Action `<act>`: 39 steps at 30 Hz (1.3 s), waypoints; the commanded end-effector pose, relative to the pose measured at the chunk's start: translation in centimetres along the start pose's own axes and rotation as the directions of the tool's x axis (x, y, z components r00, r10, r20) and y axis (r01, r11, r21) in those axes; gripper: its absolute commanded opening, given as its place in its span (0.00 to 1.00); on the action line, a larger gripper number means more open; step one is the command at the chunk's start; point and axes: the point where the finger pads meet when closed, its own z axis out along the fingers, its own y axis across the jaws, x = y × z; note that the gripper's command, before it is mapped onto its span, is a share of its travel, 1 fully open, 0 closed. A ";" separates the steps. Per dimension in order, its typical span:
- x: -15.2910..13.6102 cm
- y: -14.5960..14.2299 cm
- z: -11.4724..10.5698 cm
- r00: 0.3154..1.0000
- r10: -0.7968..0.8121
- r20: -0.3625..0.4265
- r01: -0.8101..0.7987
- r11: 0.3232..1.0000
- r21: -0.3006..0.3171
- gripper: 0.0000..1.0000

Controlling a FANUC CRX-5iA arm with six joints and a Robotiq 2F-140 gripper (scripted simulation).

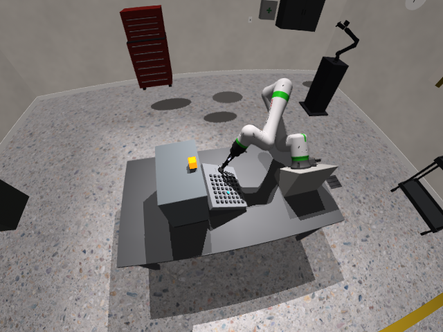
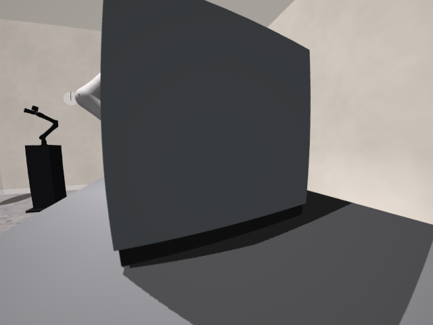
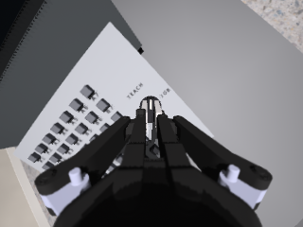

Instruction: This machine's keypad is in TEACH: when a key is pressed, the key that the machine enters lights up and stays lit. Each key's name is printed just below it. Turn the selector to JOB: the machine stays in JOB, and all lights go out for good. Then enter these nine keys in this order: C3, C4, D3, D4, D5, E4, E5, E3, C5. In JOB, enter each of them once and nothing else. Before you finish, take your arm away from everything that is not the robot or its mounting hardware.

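The light grey keypad panel (image 1: 221, 190) lies tilted on the table beside a grey machine box (image 1: 178, 178). It carries a grid of dark keys, and one key glows cyan (image 1: 228, 192). In the wrist view the selector knob (image 3: 150, 106) sits at the panel's edge between the printed words TEACH (image 3: 134, 91) and JOB (image 3: 165, 92). Its white pointer mark lies about midway between the two words. My gripper (image 3: 151, 107) is shut on the selector knob, one finger on each side. In the top view the gripper (image 1: 224, 167) is near the middle of the panel's far edge.
An orange block (image 1: 192, 162) sits on top of the machine box. The robot's base stands on a pedestal (image 1: 304, 175) at the table's right. In the exterior view the dark back of the machine box (image 2: 206, 129) hides the keypad and gripper.
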 end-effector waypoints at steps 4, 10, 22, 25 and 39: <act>0.0 0.0 0.0 0.971 0.238 0.000 -0.238 0.971 0.000 0.00; 0.0 0.0 0.0 0.933 0.359 0.000 -0.359 0.933 0.000 0.00; 0.0 0.0 0.0 0.780 0.625 0.000 -0.625 0.780 0.000 0.00; 0.0 0.0 0.0 0.768 0.640 0.000 -0.640 0.768 0.000 0.00; 0.0 0.0 0.0 0.664 0.747 0.000 -0.747 0.664 0.000 0.00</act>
